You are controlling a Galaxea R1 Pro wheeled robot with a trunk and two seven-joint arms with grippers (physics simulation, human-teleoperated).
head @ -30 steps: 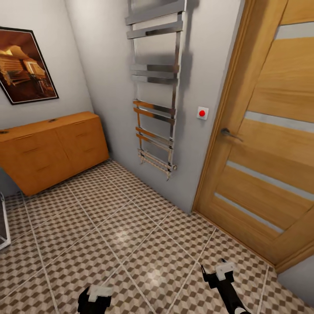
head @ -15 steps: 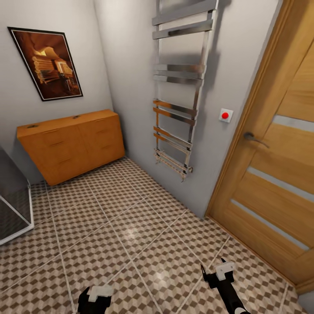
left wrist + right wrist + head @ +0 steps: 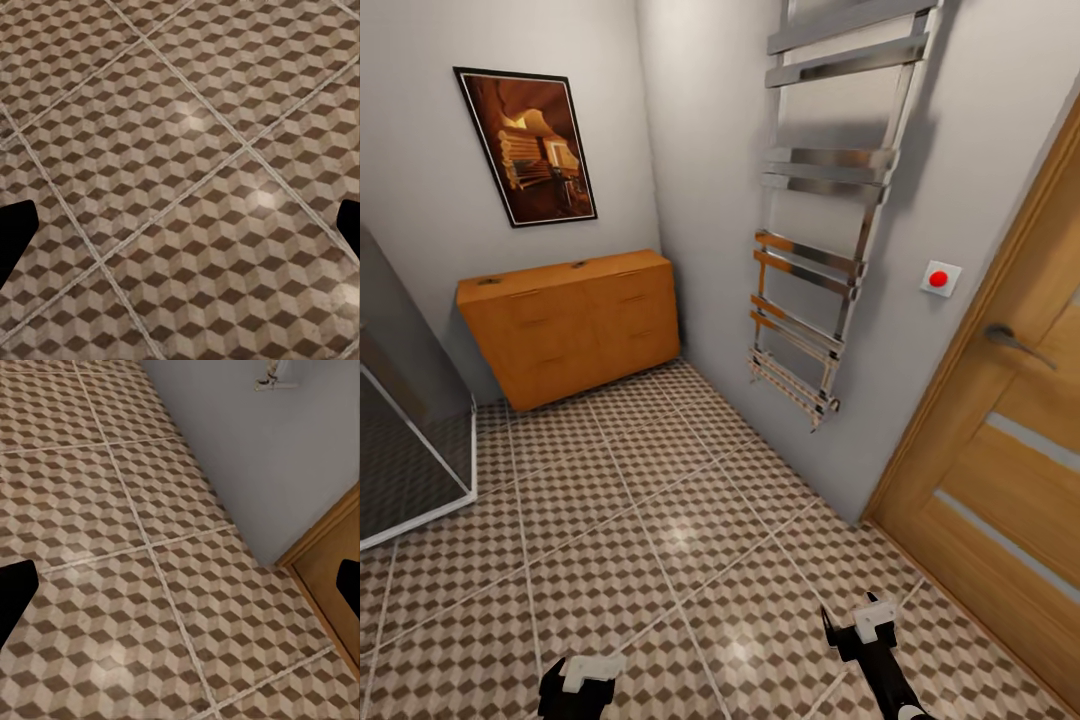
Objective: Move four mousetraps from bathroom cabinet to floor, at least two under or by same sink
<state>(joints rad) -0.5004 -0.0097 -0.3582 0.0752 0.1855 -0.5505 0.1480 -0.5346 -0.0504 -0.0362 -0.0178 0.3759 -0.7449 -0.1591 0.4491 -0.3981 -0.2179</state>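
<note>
At the left edge of the head view stands a dark glass enclosure [image 3: 405, 420] with a pale frame, reaching out over the bathroom floor [image 3: 660, 500]; any path toward the far wall has to skirt its corner. Just beyond it, against the back wall under a framed picture [image 3: 528, 143], sits the cabinet [image 3: 575, 322], orange-brown, low and wide, its drawer fronts shut. Two small dark shapes lie on its flat top, one near the left end [image 3: 488, 282] and one near the middle, too small to tell whether they are mousetraps; the rest may be in the drawers. As a judgement, such traps are light, stiff little boards, easy to lift but thin, so a pinch across the wooden edges, clear of the sprung metal, looks safest, and a drawer would first need pulling by its bar handle. The tiled stretch between robot and cabinet lies open. Further right, a chrome towel rail [image 3: 820, 250] juts from the side wall, then a red button [image 3: 938, 278] and the wooden door [image 3: 1010, 470] with its lever handle. Low in the head view hang the left gripper [image 3: 588, 672] and right gripper [image 3: 865, 620], both empty; each wrist view shows its dark fingertips [image 3: 13, 240] [image 3: 13, 594] set wide apart at opposite edges over bare tiles, so both jaws are spread. No sink is in sight.
</note>
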